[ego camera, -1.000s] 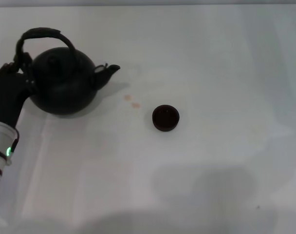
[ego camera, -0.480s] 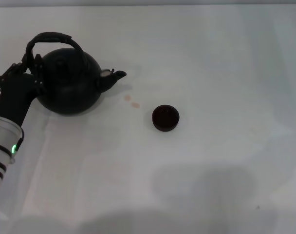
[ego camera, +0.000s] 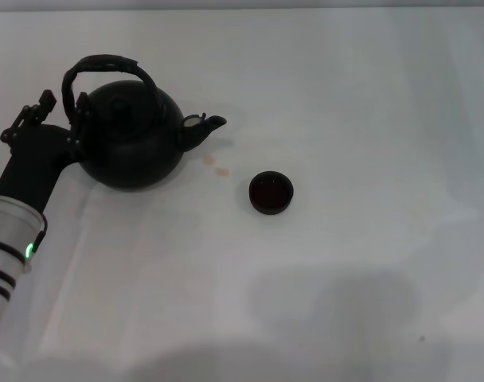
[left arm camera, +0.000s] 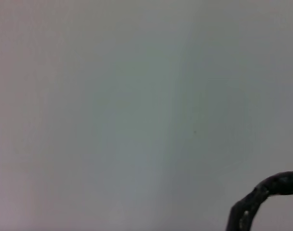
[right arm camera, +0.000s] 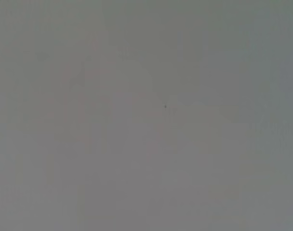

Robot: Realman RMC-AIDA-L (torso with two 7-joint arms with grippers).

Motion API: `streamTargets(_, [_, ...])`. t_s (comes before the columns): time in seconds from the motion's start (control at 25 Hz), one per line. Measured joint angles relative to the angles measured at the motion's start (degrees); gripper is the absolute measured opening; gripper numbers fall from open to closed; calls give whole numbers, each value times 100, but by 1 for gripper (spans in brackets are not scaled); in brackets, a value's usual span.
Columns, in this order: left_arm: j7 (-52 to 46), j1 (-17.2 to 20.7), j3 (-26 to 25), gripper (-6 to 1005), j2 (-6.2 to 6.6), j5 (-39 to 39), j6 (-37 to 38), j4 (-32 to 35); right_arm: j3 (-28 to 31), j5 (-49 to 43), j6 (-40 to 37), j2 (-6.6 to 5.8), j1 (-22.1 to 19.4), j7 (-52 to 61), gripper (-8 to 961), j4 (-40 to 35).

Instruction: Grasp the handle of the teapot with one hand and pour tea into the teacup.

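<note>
At the table's near-left side, the left gripper is opening at the lower left end of the handle, which arches over the black teapot. Its spout points right toward the small dark teacup, well apart on the white table.

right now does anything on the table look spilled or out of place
Two small orange-brown spots mark the white table, between the teapot spout and the teacup. They look like drips or stains. The left gripper is at the teapot's handle base. The teapot and cup both sit upright; nothing else stands out.
</note>
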Motion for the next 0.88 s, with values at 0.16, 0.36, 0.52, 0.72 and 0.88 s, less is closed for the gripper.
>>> streamTargets(0.16, [-3, 103, 110, 511, 0, 3, 235, -15, 0, 0, 4, 0, 2, 0, 856, -3])
streamTargets(0.36, [-25, 263, 133, 640, 0, 3, 480, 1, 0, 0, 9, 0, 3, 0, 856, -12])
streamTargets(0.52, [-250, 399, 177, 690, 1, 3, 652, 5, 0, 0, 15, 0, 3, 0, 856, -14])
streamTargets(0.72, [-547, 619, 281, 711, 8, -7, 1171, -25, 0, 0, 13, 0, 2, 0, 856, -14])
streamTargets(0.88, [-548, 845, 244, 706, 3, -83, 1687, -25, -4, -1, 40, 4, -27, 0, 856, -14])
